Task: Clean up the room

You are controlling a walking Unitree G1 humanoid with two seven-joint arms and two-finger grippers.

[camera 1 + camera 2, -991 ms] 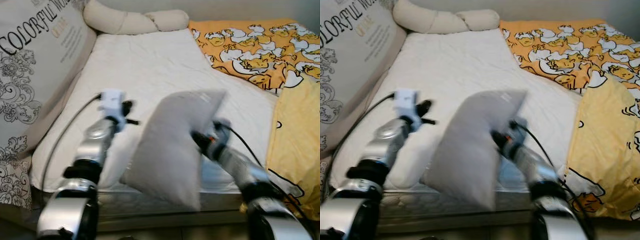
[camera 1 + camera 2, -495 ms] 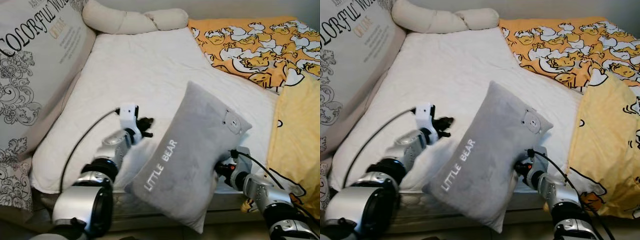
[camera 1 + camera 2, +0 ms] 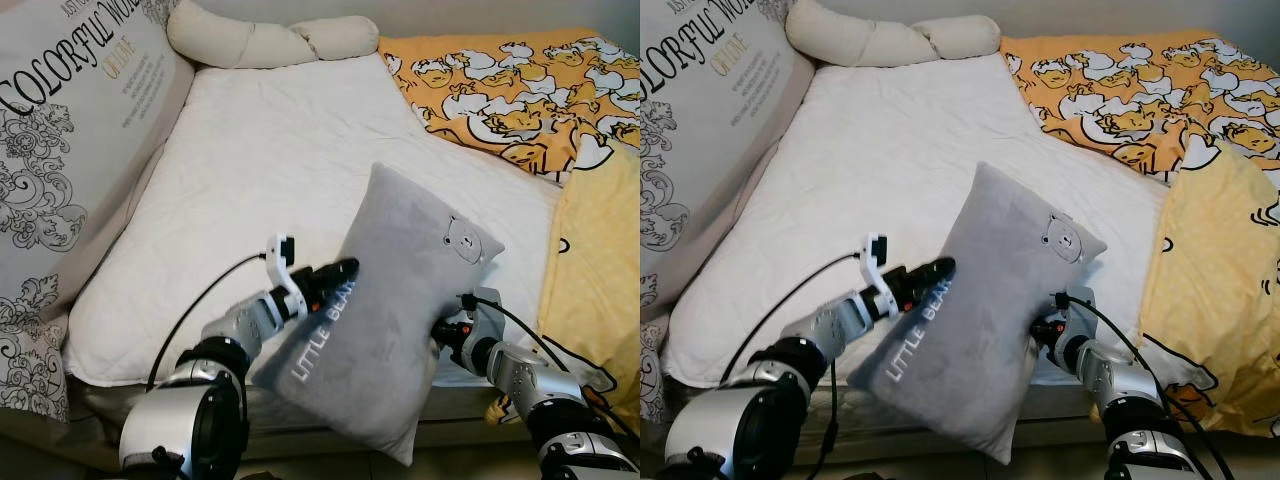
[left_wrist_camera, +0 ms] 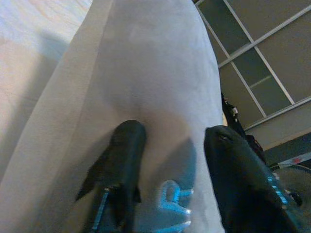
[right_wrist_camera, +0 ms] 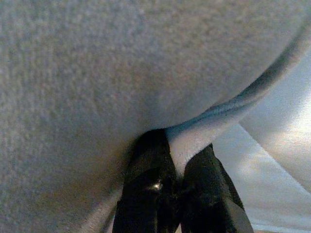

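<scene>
I have the grey pillow (image 3: 400, 320) up on its lower corner at the near edge of the bed (image 3: 270, 160), tilted, with "LITTLE BEAR" stitched in white up its left side and a small bear face near its upper right corner. My right gripper (image 5: 177, 170) has the pillow's right seam: in the right wrist view its 2 fingers (image 5: 148, 179) are pinched nearly together with the grey edge between them, and from the head I see that arm (image 3: 520, 375) coming in low behind the pillow's right side. My left gripper (image 4: 172, 138) is by the pillow's left face at the lettering; in the left wrist view its 2 fingers (image 4: 124, 150) are spread well apart, tips in front of the fabric beside a pale blue "R", gripping nothing. The white mattress lies bare behind the pillow. A long cream bolster (image 3: 270, 40) lies across the head of the bed, a big printed cushion (image 3: 70, 130) reading "COLORFUL" leans along the left side, and an orange duck-print duvet (image 3: 510, 90) is bunched on the right, with a plain yellow fold (image 3: 595, 260) nearer me.
</scene>
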